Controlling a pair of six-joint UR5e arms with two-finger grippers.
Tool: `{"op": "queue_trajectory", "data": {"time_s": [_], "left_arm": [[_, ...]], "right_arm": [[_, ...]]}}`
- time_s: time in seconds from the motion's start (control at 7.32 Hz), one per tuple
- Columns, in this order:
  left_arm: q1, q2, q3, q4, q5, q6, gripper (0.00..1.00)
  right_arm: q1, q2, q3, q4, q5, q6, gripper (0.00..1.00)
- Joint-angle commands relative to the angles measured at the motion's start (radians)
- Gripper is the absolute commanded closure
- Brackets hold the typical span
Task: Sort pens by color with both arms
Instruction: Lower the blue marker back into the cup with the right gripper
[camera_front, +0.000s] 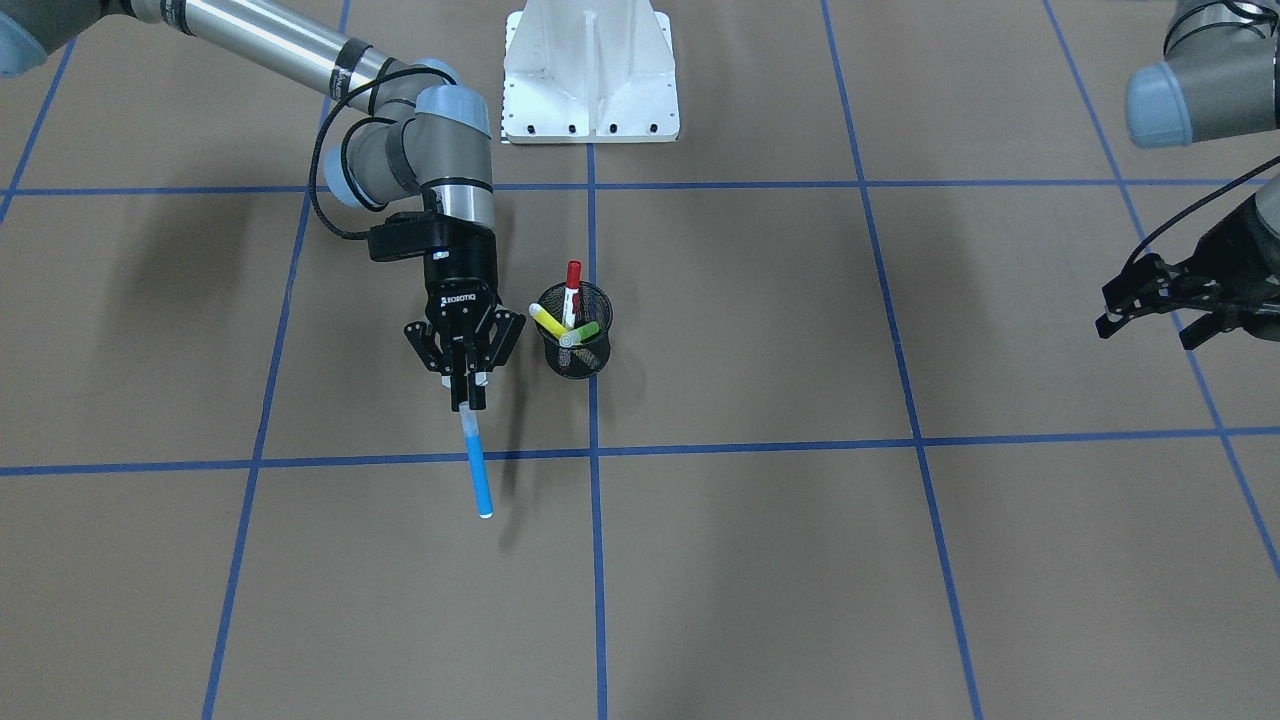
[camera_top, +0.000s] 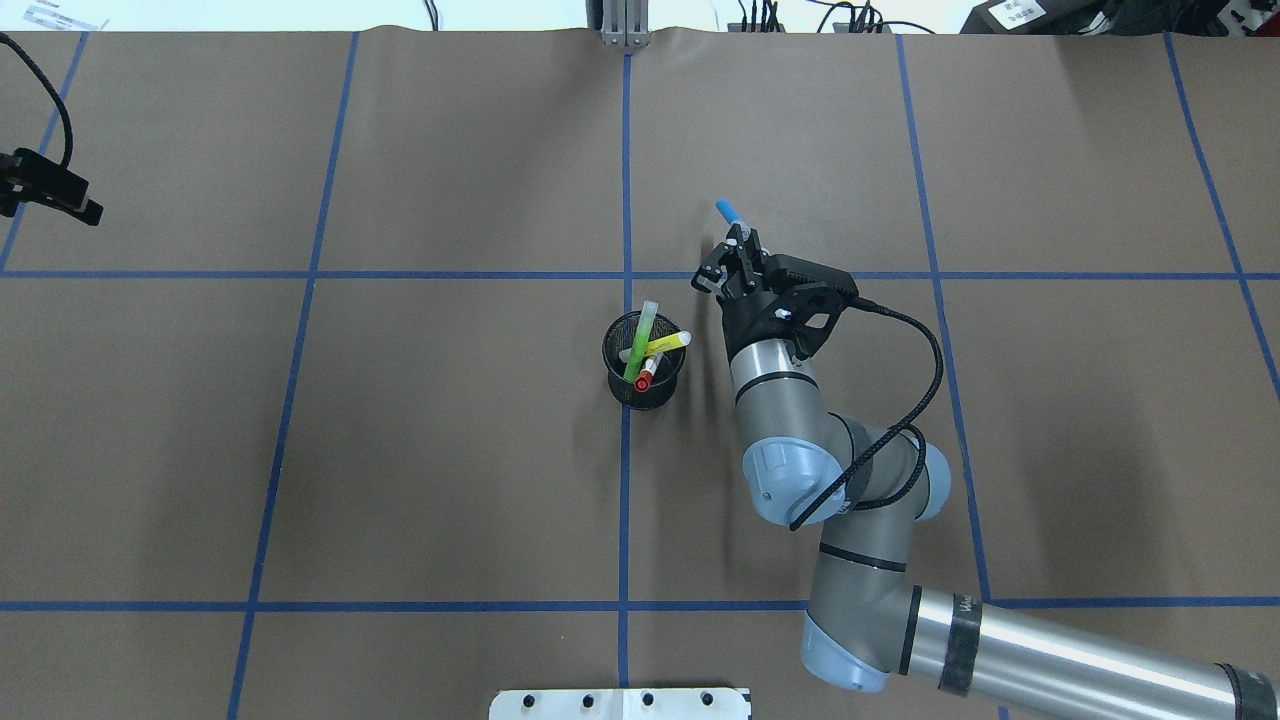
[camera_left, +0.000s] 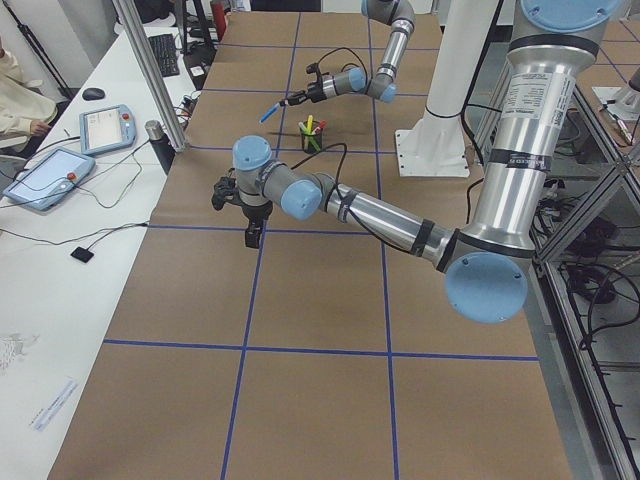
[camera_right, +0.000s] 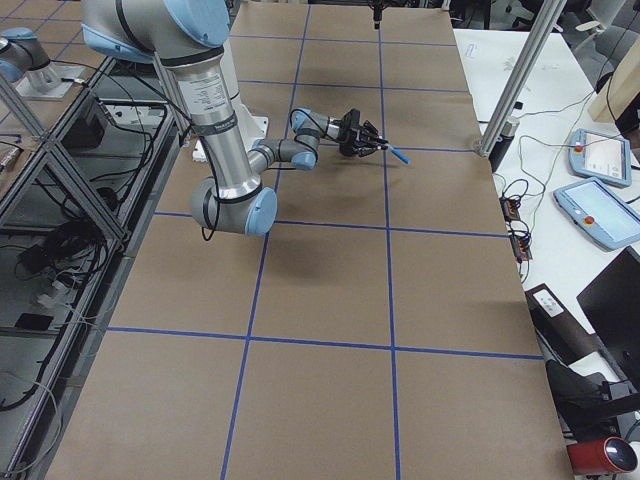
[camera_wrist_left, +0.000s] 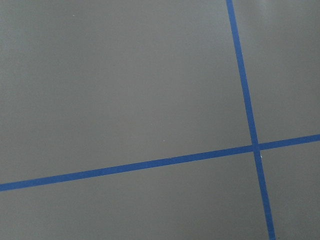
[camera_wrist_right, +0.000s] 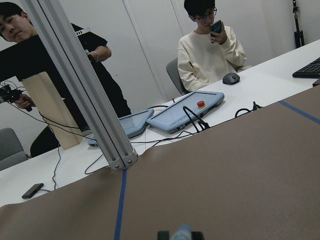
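My right gripper (camera_front: 470, 400) is shut on the upper end of the blue pen (camera_front: 478, 470), which hangs tilted above the table, just beside the black mesh cup (camera_front: 573, 345). The overhead view shows the blue pen (camera_top: 729, 211) sticking out past the right gripper (camera_top: 738, 240). Three pens stand in the cup (camera_top: 645, 375): the white one with a red cap (camera_front: 572, 290), the yellow one (camera_front: 545, 320) and the light green one (camera_front: 580, 332). My left gripper (camera_front: 1145, 330) hovers far off at the table's other side, open and with nothing in it.
The white pedestal base (camera_front: 590, 80) stands behind the cup. Blue tape lines (camera_front: 592, 560) divide the brown table into squares. Beyond the far edge are an aluminium post (camera_wrist_right: 85, 90), a white desk with tablets (camera_wrist_right: 185, 112), and two people.
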Motion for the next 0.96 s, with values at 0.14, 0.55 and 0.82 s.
{"op": "queue_trajectory", "data": {"time_s": [0.14,0.55,0.82], "left_arm": [[0.000,0.006,-0.003,-0.001,0.004,0.000,0.00],[-0.002,0.006,-0.006,-0.001,0.004,0.000,0.00],[-0.002,0.006,-0.006,-0.001,0.004,0.000,0.00]], "right_arm": [[-0.023,0.000,-0.053,0.006,-0.064,0.006,1.00],[-0.031,0.025,-0.059,0.007,-0.067,-0.002,0.95],[-0.031,0.026,-0.058,0.007,-0.060,-0.003,0.00]]}}
